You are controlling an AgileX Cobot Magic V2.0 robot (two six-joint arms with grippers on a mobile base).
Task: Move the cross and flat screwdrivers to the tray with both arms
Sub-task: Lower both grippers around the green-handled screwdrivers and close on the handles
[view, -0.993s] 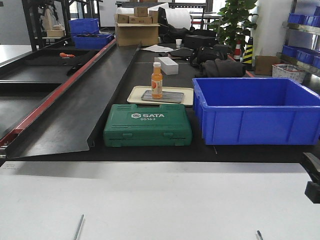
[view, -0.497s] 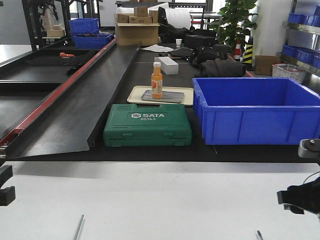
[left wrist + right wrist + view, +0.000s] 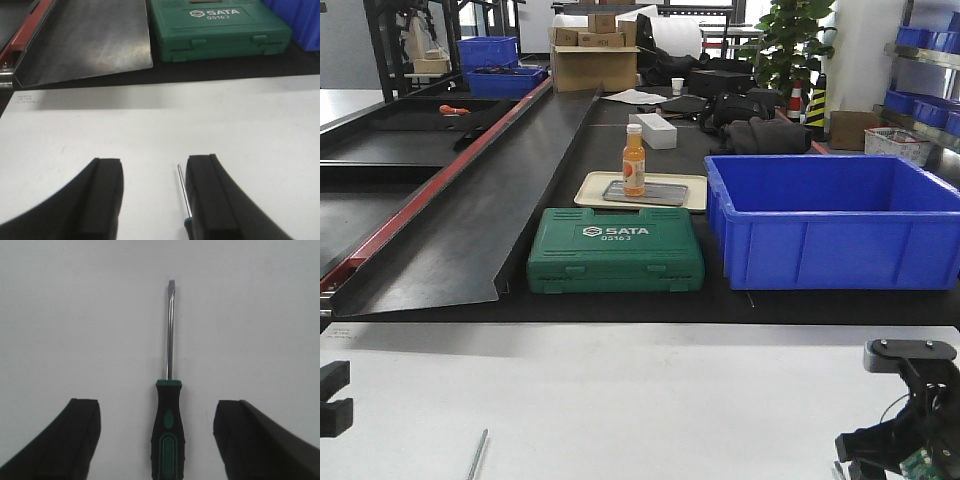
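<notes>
Right wrist view: wide-open right gripper (image 3: pixel 156 407) straddles the screwdriver (image 3: pixel 168 360), tip at 12 o'clock, so I'd drop straight and pinch the handle (image 3: pixel 167 435).

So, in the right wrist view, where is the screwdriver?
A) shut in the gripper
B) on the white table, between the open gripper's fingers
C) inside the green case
B: the screwdriver lies flat on the white table, midway between the spread fingers of the right gripper, touching neither.

A white desk (image 3: pixel 620 400) fills the foreground, with a long black bench (image 3: pixel 605 140) behind it. Farther back stand cardboard boxes (image 3: pixel 592 62), a leafy plant (image 3: pixel 790 40) and metal shelves (image 3: pixel 923 55) at right, brightly lit.
</notes>
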